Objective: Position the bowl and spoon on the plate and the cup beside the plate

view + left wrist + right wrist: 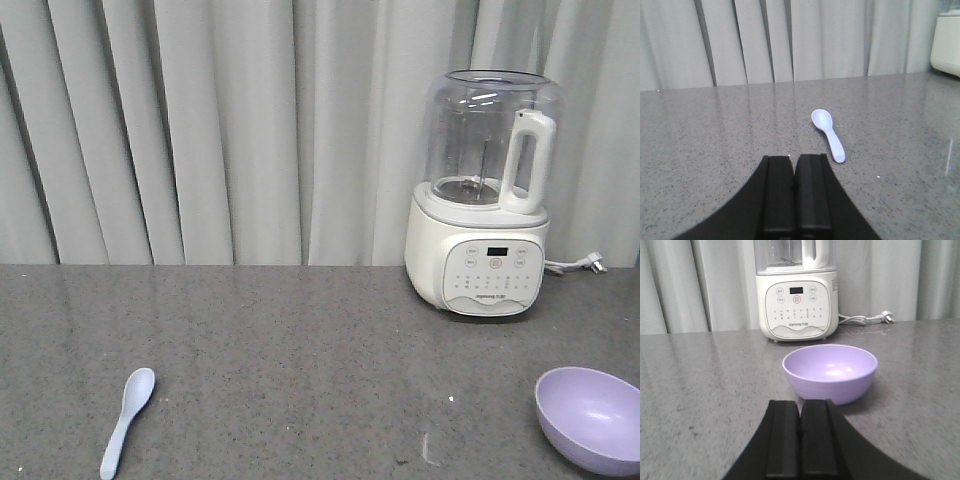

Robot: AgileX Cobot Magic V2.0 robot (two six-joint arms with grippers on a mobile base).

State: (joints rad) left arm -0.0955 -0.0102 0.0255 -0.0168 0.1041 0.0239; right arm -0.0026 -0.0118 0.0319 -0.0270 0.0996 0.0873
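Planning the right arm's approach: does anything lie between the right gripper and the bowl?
Nothing. The right wrist view shows only bare grey countertop between the shut right gripper and the bowl.

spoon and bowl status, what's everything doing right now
Left gripper and right gripper: jaws shut, empty. Spoon and bowl lie apart on the counter, untouched; plate and cup not in view. Blender stands behind the bowl, nothing blocking.
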